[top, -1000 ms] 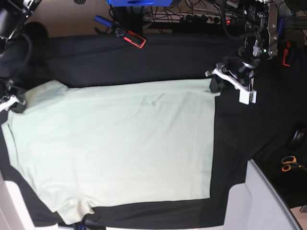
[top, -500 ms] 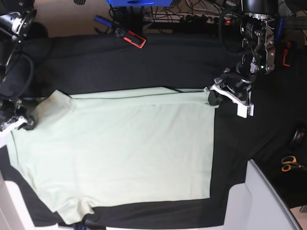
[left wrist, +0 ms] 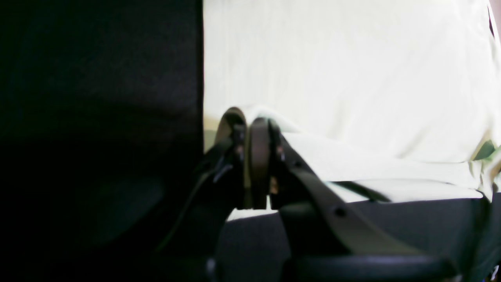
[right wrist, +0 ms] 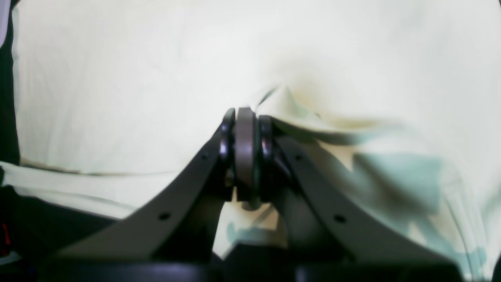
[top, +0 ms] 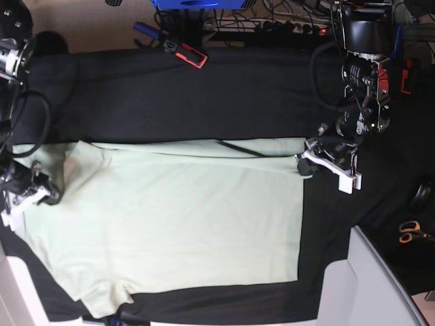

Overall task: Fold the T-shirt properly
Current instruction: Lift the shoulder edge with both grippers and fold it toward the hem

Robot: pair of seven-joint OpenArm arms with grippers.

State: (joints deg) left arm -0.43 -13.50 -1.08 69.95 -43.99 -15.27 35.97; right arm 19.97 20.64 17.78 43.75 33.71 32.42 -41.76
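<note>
T-shirt point(top: 177, 217) edge folded; left gripper point(left wrist: 250, 129) and right gripper point(right wrist: 244, 121) pinch fabric (apparently corners).

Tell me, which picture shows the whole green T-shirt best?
The base view: there the T-shirt lies spread on the black cloth, nearly all visible. The left wrist view shows only one edge pinched in the left tool; the right wrist view shows bunched fabric at the right tool.

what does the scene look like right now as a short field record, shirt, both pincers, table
garment: T-shirt, pale mint, spread on the table
top edge: lifted and doubled over the body
left pincer: shut on the shirt's hem corner
right pincer: shut on the shirt at the sleeve end
surface: black cloth cover
nearby: scissors at the table's edge
</note>
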